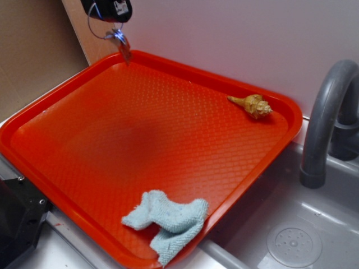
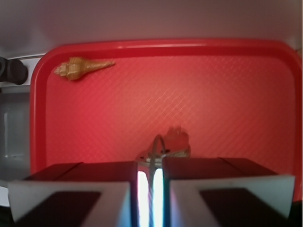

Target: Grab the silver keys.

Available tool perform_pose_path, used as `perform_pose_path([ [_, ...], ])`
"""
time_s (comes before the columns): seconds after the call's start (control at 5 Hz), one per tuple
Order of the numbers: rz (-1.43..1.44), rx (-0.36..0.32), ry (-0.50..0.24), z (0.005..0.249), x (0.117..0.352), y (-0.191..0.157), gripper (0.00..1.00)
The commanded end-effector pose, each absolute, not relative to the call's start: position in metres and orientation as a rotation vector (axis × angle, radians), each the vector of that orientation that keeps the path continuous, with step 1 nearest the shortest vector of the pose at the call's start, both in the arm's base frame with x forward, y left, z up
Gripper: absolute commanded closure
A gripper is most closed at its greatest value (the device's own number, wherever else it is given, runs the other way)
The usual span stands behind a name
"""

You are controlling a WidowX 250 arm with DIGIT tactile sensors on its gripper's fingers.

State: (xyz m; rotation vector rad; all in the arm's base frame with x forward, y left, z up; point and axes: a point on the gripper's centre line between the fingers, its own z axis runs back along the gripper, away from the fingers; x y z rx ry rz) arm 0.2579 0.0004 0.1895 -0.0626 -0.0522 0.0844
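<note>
The black robot gripper [image 1: 110, 18] is clenched on the small bunch of flat silver metal keys [image 1: 120, 42], dangling them by their wire ring above the orange plastic tray's [image 1: 168, 145] far corner. The grab looks done; next, just hold firm.

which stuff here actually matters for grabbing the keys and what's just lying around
Part of the job:
- silver keys, hanging off the tray from their wire ring
- gripper, shut on that ring

Just lying about:
- seashell, on the tray
- blue cloth, over the tray's edge
- red tray
- grey faucet
</note>
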Motion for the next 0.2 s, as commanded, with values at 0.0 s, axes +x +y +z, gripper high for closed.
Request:
perform_pose_path([
  [0.0, 0.136, -0.034, -0.079, 0.1922, 0.2692, 0.0294, 1.00],
])
